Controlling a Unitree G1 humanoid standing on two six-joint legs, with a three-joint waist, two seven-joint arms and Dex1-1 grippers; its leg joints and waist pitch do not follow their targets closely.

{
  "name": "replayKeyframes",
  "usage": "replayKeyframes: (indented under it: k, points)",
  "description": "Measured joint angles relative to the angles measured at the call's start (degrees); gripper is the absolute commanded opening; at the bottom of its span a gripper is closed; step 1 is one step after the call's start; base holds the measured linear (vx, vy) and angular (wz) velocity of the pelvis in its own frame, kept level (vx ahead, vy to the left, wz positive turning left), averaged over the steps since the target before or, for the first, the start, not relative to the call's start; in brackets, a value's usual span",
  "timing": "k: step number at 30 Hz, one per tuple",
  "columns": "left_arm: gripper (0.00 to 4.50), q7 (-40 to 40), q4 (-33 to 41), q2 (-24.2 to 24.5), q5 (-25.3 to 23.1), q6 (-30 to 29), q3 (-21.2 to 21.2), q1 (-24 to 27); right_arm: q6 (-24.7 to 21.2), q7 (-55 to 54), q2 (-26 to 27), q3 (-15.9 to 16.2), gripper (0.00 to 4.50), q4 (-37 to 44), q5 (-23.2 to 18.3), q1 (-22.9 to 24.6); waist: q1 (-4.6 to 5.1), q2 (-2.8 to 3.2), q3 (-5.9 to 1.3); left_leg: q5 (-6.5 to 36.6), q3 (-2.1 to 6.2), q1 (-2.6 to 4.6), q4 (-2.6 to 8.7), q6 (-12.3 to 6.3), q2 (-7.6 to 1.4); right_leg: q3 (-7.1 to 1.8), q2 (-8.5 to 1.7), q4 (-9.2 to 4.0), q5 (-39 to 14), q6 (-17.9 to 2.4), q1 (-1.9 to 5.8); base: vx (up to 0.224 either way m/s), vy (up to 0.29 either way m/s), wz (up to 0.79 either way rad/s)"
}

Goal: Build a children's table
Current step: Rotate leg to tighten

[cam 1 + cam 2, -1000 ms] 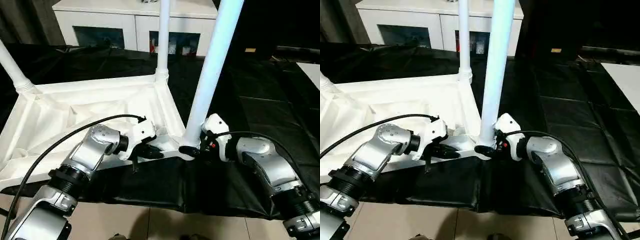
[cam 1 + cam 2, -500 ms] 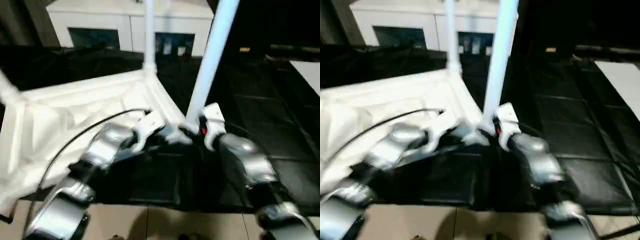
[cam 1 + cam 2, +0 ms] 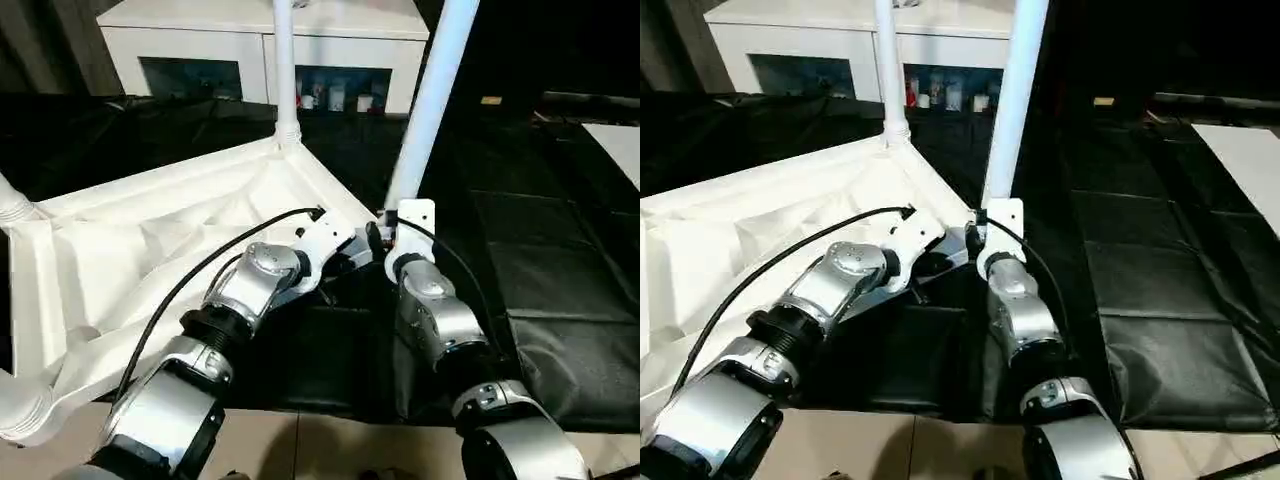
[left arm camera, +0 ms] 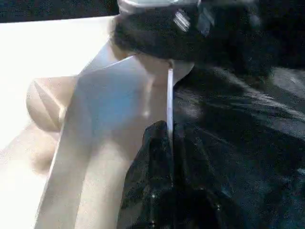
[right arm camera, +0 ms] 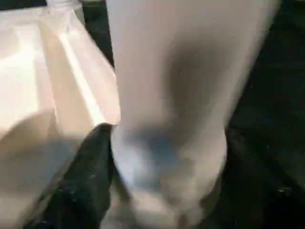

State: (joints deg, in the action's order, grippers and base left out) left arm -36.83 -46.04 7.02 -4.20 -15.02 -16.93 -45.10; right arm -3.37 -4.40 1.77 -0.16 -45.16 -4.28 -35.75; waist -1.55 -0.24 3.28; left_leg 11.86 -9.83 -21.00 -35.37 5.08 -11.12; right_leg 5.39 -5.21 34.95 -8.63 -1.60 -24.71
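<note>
The white tabletop (image 3: 150, 240) lies upside down on a black sheet, ribbed side up. A leg (image 3: 285, 70) stands in its far corner socket. Other legs show at the left edge (image 3: 12, 205) and the near left corner (image 3: 20, 410). A fourth leg (image 3: 430, 100) rises tilted from the near right corner. My right gripper (image 3: 383, 238) is shut on that leg's flared base (image 5: 167, 86), one black finger (image 5: 90, 176) on each side. My left gripper (image 3: 352, 258) is shut on the tabletop's thin rim (image 4: 169, 95) just beside that corner.
A white cabinet (image 3: 260, 45) with dark glass doors stands at the back. The black sheet (image 3: 560, 250) spreads to the right. Pale floor tiles (image 3: 330, 445) show along the near edge, and a white panel (image 3: 622, 140) lies at the far right.
The whole view has shifted. My right forearm has swung in from the right and now reaches the leg's base from the near side. The left gripper stays at the rim.
</note>
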Motion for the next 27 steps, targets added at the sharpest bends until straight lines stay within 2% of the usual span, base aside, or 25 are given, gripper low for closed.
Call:
replayKeyframes:
  k: [4,7,11,12,15,21,27]
  points:
    - [0.00,-0.75,0.52,0.44,0.00,0.35,0.00,0.13,-1.78,3.54,-1.53,0.02,3.87,2.79,-0.90,0.77,-0.02,0.01,0.01,-0.05,0.00,-0.11,0.01,-0.08,-0.01,0.00,0.01,0.01,0.02,0.02,-0.15,0.000,0.000,0.00]
    - [0.00,-3.87,3.68,2.24,0.09,0.61,-0.32,1.82,-5.93,12.46,-5.51,1.09,3.87,10.75,-3.07,4.01,-0.17,0.09,0.05,-0.27,0.00,-0.16,0.04,-0.46,-0.02,0.01,0.03,0.00,0.00,0.04,-0.21,0.000,0.000,0.00]
    - [0.00,-11.41,7.63,7.01,0.90,3.07,-1.09,4.68,-10.81,28.01,-13.80,5.06,3.87,20.07,-6.29,7.53,-0.46,0.21,0.13,-0.40,-0.01,-0.10,0.10,-0.67,-0.05,0.05,0.03,0.00,-0.01,0.05,-0.24,0.000,0.000,0.00]
    - [0.00,-12.85,7.89,7.76,1.14,3.56,-1.21,5.03,-11.31,30.24,-14.98,5.21,3.87,21.25,-6.73,7.92,-0.47,0.22,0.13,-0.41,-0.01,-0.09,0.10,-0.67,-0.05,0.04,0.03,-0.01,0.00,0.04,-0.22,0.000,0.000,0.00]
    - [0.00,-20.66,11.86,11.39,2.56,4.11,-2.27,7.53,-13.95,43.76,-23.60,7.55,3.87,27.67,-9.88,11.26,-0.78,0.36,0.09,-0.40,-0.04,0.00,0.07,-0.66,-0.05,0.01,-0.01,-0.09,-0.02,0.05,-0.05,0.000,0.000,0.00]
    - [0.00,-28.36,16.32,14.51,4.50,2.66,-3.41,9.57,-14.58,55.32,-28.48,10.42,3.87,28.76,-9.66,12.06,-0.73,0.36,0.10,-0.24,-0.02,-0.05,0.05,-0.39,-0.05,0.01,-0.02,-0.07,0.00,0.04,-0.07,0.000,0.000,0.00]
    - [0.00,-29.32,16.96,14.37,4.50,2.56,-4.03,9.64,-14.52,58.55,-29.63,12.05,3.87,28.72,-9.04,11.20,-1.34,0.36,0.10,-0.26,-0.05,-0.16,0.04,-0.39,-0.09,-0.01,-0.03,-0.04,0.00,0.05,-0.06,0.000,0.000,0.00]
